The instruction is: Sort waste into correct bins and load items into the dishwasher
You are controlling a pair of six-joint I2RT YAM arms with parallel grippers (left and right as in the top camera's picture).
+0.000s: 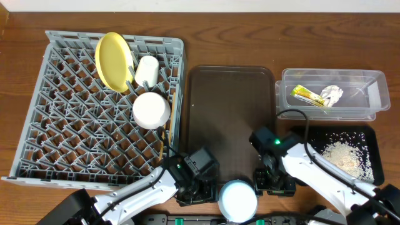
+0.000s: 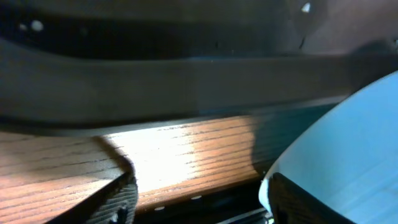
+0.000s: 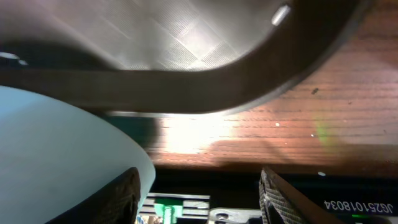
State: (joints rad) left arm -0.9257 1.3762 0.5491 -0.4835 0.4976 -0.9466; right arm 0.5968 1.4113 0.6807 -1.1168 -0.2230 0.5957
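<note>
**A:** From above, what's the count?

**B:** There's one grey lattice dish rack (image 1: 75,131) holding three pieces. A round yellow plate (image 1: 114,60) stands on edge, with a small white cup (image 1: 147,70) and a white bowl (image 1: 151,110) near it.

**A:** And the bins?

**B:** Two. The clear plastic tub (image 1: 375,94) holds one green-and-yellow wrapper (image 1: 306,95) and one crumpled tissue (image 1: 332,94). The black tray (image 1: 367,139) holds grainy rice scraps (image 1: 342,156). A smooth brown tray (image 1: 230,119) lies between the rack and the bins.

**A:** And the blue bowl (image 1: 238,199)?

**B:** It's on the wooden counter (image 1: 250,37) at the near edge, between the left end effector (image 1: 199,192) and the right end effector (image 1: 274,184).

**A:** Left wrist?

**B:** The left end effector (image 2: 199,205) has its fingers spread wide. The wood grain of the counter (image 2: 186,149), a black strip at its edge and the blue bowl's rim show between them. The blue bowl (image 2: 348,149) sits close by one finger, and I can't tell whether they touch.

**A:** Right wrist?

**B:** The right end effector (image 3: 202,199) is spread too and holds nothing. The blue bowl (image 3: 56,143) is beside one finger, and the brown tray (image 3: 186,37) shows a fine grid texture.
</note>
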